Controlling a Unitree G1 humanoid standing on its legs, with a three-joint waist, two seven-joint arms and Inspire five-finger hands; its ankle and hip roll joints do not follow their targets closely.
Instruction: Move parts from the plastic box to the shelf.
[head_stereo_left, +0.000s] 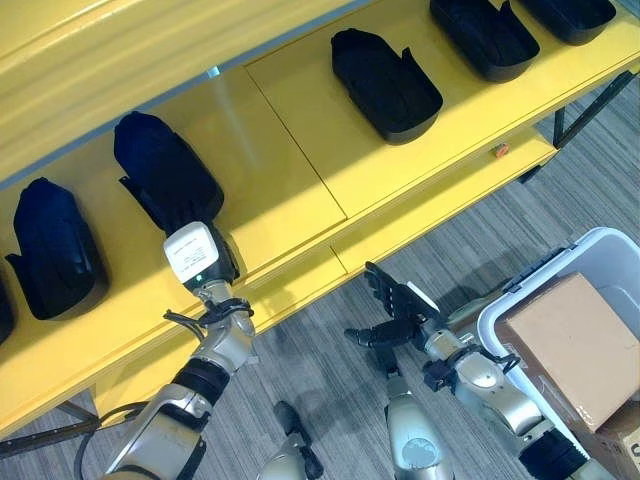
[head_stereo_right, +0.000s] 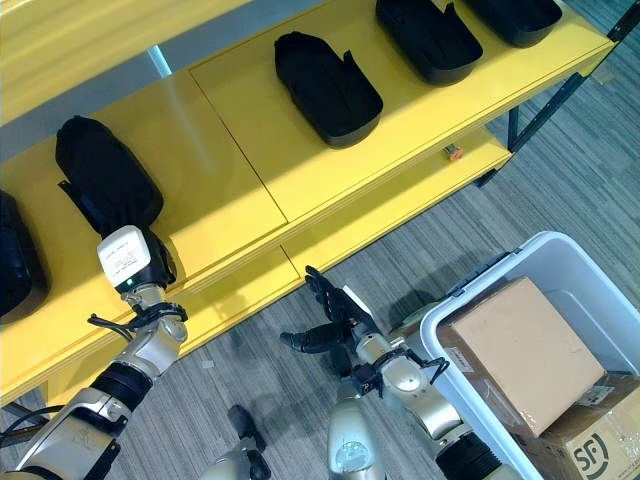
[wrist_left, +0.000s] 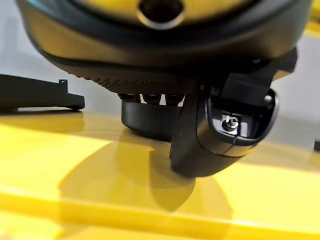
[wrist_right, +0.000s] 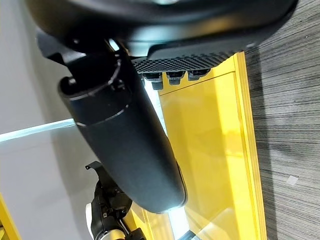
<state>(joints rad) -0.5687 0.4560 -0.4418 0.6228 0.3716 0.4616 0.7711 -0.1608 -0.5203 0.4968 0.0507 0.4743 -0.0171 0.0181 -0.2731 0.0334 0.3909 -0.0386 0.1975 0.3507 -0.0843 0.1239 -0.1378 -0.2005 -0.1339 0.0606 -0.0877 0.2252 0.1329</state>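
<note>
Grey striped carpet (head_stereo_left: 470, 250) is seen beneath a long yellow shelf (head_stereo_left: 300, 190), on which black moulded parts are laid in a row, one (head_stereo_left: 385, 85) near the middle and another (head_stereo_left: 165, 170) toward the left. The left hand (head_stereo_left: 205, 262) is placed on the shelf touching that left part, though its fingers are not curled round it. The right hand (head_stereo_left: 400, 315) is held over the carpet with fingers spread and nothing held, near the white plastic box (head_stereo_left: 600, 250), in which a brown cardboard carton (head_stereo_left: 570, 345) is seen.

Grey striped carpet floor (head_stereo_left: 560, 190) runs beneath everything, and a small orange object (head_stereo_left: 500, 151) sits on the lower yellow ledge.
</note>
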